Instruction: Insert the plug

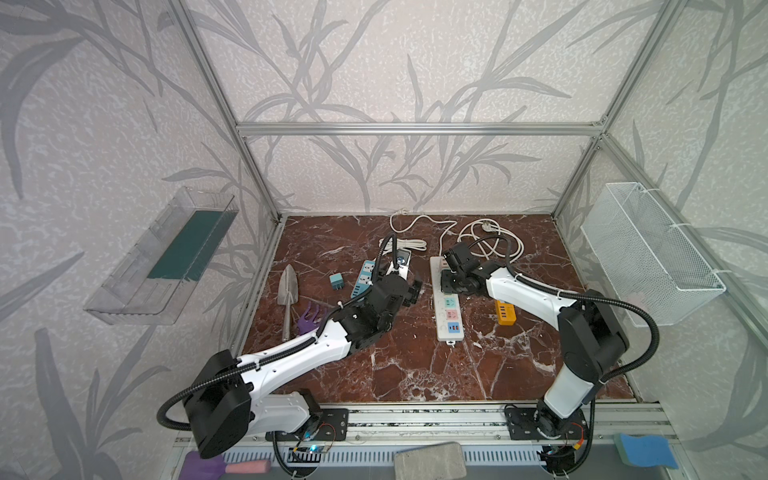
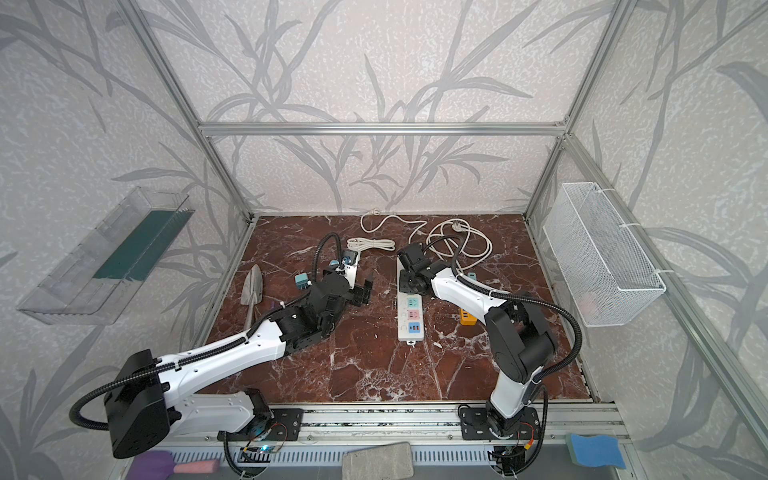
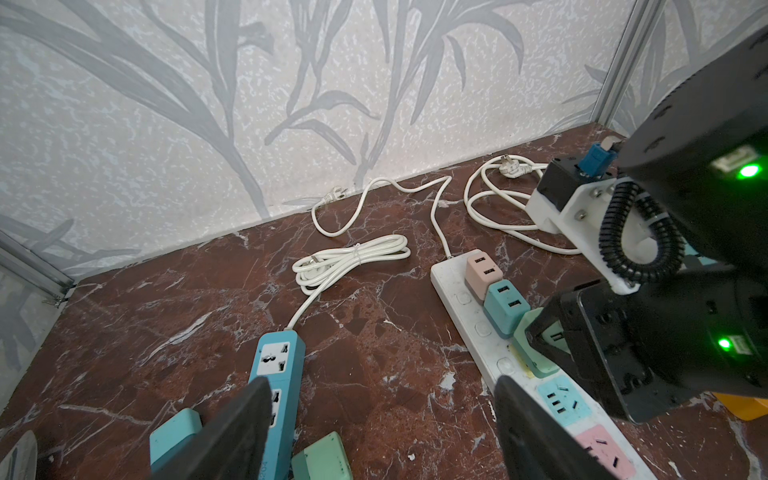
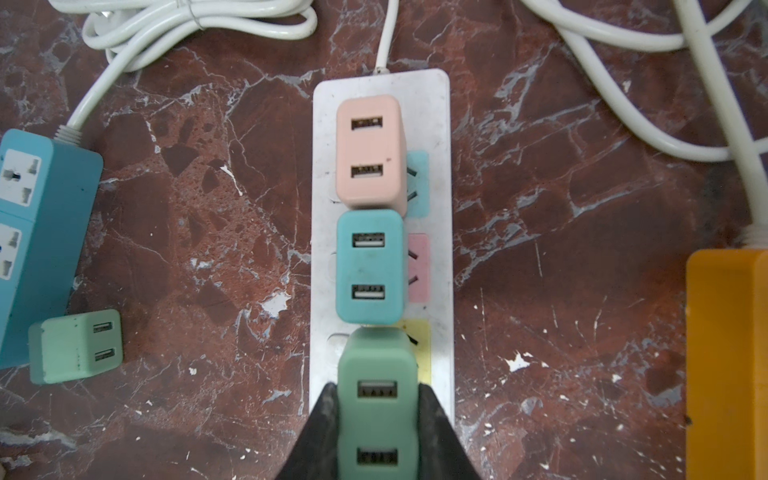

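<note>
On the marble table (image 1: pixel 415 365), we see the right gripper (image 4: pixel 378 395) clamped on the green plug (image 4: pixel 376 365). Its two black jaws press the plug's long sides, so the USB face looks up and the prongs, hidden beneath, point down at the white power strip (image 4: pixel 442 104). The strip lies right of centre and runs from near to far, with its cord leaving the far end.

The plug sits over the yellow socket (image 4: pixel 417 336), third from the far end. It is just near of the teal plug (image 4: pixel 370 266) and almost touching it, while the pink plug (image 4: pixel 370 151) fills the farthest place. We judge the side grip is chosen to keep the jaws clear of that close neighbour. Whether the prongs have entered the slots we cannot tell, because the plug's body covers them.

To the left, the left gripper (image 3: pixel 380 399) hangs with its jaws spread wide and nothing between them. It frames bare marble between the blue power strip (image 3: pixel 276 365) and the white one, apparently parked while the other arm works. A spare green plug (image 4: pixel 77 347) lies just beside the blue strip. An orange power strip (image 4: pixel 725 353) rests right of the white one, apart from it.

We read the task as being at the pressing step. It calls for a straight downward push, and a tilt could jam the prongs against the socket face.
</note>
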{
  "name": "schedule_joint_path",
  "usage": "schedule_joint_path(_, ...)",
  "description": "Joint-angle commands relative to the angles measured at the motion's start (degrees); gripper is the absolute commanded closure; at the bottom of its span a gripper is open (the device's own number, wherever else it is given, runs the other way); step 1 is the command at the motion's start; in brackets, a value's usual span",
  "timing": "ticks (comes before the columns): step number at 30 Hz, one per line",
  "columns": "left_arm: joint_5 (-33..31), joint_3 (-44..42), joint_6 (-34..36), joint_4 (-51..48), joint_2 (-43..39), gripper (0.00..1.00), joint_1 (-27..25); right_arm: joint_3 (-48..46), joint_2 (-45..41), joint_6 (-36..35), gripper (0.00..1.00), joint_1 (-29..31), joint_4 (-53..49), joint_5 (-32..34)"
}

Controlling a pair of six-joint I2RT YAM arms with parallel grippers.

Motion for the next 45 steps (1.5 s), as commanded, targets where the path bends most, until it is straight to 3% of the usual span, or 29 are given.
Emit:
schedule_joint_path(1, -0.1, 1.6, -0.7, -0.4, -1.0, 0.16, 0.0, 0.3, 2.6, -0.1, 1.00, 0.4, -3.3, 1.0)
schedule_joint_path(10, 0.1, 1.6, -0.9, -0.3, -0.5, 0.16, 0.0, -3.9, 0.5, -2.4, 1.00, 0.1, 2.0, 5.8)
schedule_joint_path(13, 0.2, 2.1, -1.3, -1.0, -0.5, 0.16, 0.0, -4.7, -0.1, -1.9, 1.00, -1.0, 2.6, 2.6)
schedule_joint_path(29, 0.1, 1.7, -1.0, -0.5, -1.5, 0.16, 0.0, -1.5, 0.1, -6.5, 1.00, -1.9, 1.5, 1.4)
schedule_joint_path(35, 0.3, 1.7, -1.2, -0.5, -1.6, 0.16, 0.0, -3.9, -4.4, -5.5, 1.00, -2.3, 4.0, 0.8)
schedule_joint_path(45, 0.1, 1.7, -1.1, -0.5, -1.9, 0.16, 0.0, -3.3, -1.6, -3.7, 1.00, -2.6, 5.3, -3.0)
